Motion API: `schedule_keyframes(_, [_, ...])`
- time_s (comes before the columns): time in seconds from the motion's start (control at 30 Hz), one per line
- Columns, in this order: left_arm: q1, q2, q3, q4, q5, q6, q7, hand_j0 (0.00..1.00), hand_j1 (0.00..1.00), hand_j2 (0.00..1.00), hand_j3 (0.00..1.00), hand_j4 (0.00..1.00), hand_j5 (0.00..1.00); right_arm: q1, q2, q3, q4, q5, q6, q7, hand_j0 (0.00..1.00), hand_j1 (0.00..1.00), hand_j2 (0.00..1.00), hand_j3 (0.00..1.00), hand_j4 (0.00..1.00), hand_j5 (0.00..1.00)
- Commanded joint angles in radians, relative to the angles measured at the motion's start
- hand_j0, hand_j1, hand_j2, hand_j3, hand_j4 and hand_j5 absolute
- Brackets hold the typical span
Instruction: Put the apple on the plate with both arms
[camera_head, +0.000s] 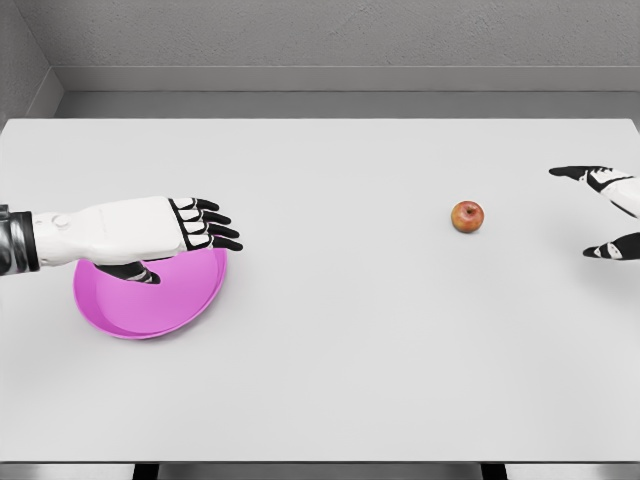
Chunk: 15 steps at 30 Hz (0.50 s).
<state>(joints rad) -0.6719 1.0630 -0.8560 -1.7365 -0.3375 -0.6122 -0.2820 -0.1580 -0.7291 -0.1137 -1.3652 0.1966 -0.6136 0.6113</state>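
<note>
From my seat I see the left hand (195, 228) reaching in from the left edge over the round, glossy magenta plate (150, 300) — its black-tipped fingers (222, 230) are extended almost straight and lie side by side, the thumb tucked under the palm above the plate's far rim, and it grips nothing that I can make out; whether the thumb touches the rim I cannot tell. The right hand (608, 215) shows only partly at the right edge, with one finger group pointing inward higher up and another lower down, a wide gap between them, holding nothing. The small round red-and-yellow apple (467, 216) sits on the pale grey, matte desk (330, 370), right of centre, near the right hand but clearly apart from it, and well apart from the plate on the left side. The desk is smooth and flat with a plain straight front edge — behind it runs a grey, faintly mottled wall (320, 35) with a lighter ledge along its base.
</note>
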Motion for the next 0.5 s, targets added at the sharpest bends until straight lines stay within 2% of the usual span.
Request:
schedule_keyframes(0.0, [0.0, 0.002, 0.0, 0.0, 0.006, 0.001, 0.0, 1.0, 1.0, 1.0, 1.0, 1.0, 1.0, 0.0, -0.001, 0.0, -0.006, -0.008, 0.003, 0.0, 1.0, 1.0, 1.0, 1.0, 1.0, 1.0])
schedule_keyframes(0.13, [0.0, 0.002, 0.002, 0.0, 0.006, 0.001, 0.0, 1.0, 1.0, 1.0, 1.0, 1.0, 1.0, -0.003, -0.001, 0.0, -0.006, -0.009, 0.003, 0.0, 1.0, 1.0, 1.0, 1.0, 1.0, 1.0])
schedule_keyframes(0.3, [-0.002, 0.0, 0.0, 0.0, 0.006, 0.001, 0.0, 1.0, 1.0, 1.0, 1.0, 1.0, 1.0, -0.064, 0.014, 0.005, -0.006, -0.009, 0.003, 0.0, 1.0, 1.0, 1.0, 1.0, 1.0, 1.0])
schedule_keyframes(0.4, [-0.002, -0.002, -0.001, 0.0, 0.006, 0.001, 0.0, 1.0, 1.0, 1.0, 1.0, 1.0, 1.0, -0.11, 0.01, 0.144, -0.006, -0.009, 0.003, 0.0, 1.0, 1.0, 1.0, 1.0, 1.0, 1.0])
schedule_keyframes(0.47, [-0.003, -0.003, -0.001, 0.0, 0.006, 0.001, 0.0, 1.0, 1.0, 1.0, 1.0, 1.0, 1.0, -0.132, 0.008, 0.192, -0.009, -0.011, 0.003, 0.0, 1.0, 1.0, 1.0, 1.0, 1.0, 1.0])
